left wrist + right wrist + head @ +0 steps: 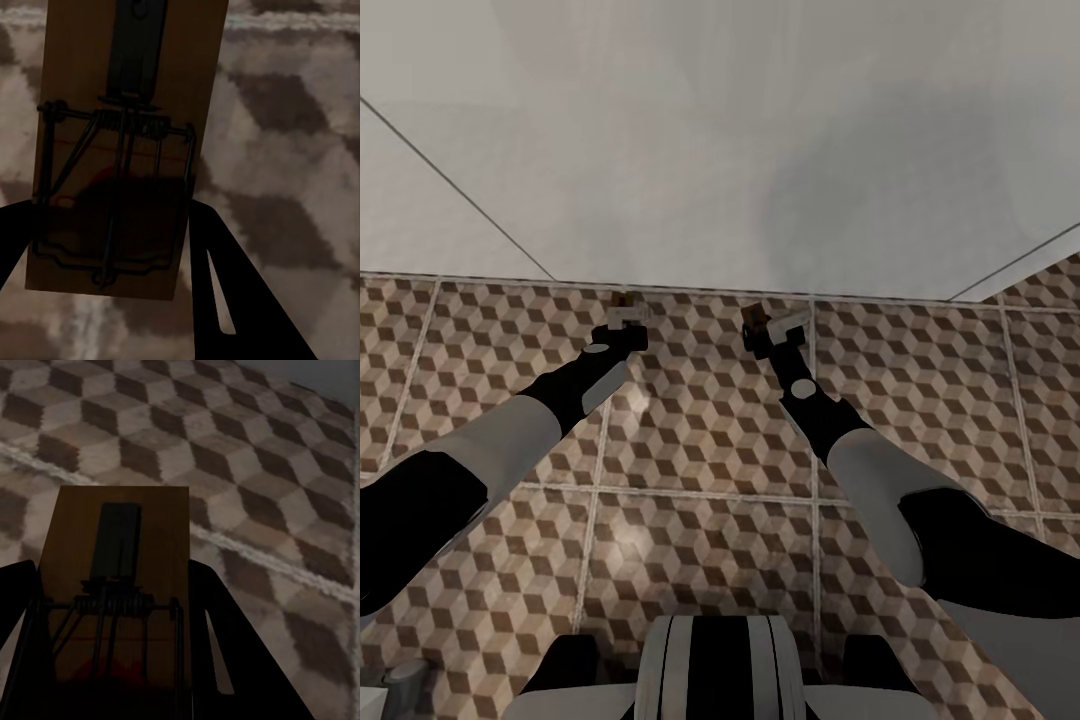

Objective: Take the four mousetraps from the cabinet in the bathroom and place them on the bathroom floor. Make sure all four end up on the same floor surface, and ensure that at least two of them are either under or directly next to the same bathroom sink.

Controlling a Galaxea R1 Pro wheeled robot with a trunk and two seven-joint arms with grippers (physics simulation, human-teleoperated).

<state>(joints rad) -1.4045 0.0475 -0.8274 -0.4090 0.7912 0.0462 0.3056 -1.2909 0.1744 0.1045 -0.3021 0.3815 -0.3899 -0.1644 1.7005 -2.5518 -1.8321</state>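
Mousetraps ride one in each gripper: the left gripper (628, 316) is clamped on a mousetrap (120, 150), the right gripper (772, 324) on another (112, 577), each pinched between its jaws over the bathroom floor (700, 440), likely for setting down. Both arms reach forward and down toward the white wall (740, 140).

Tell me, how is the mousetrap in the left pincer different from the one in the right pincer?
The left mousetrap sticks far out past the pincer's fingers, with nearly its whole board showing; the right mousetrap sits deeper, its lower end hidden in shadow. From the head camera, the left pincer holds its trap near the white wall's base, while the right pincer holds its trap a bit lower. Both are brown boards with dark wire, held above the patterned floor.
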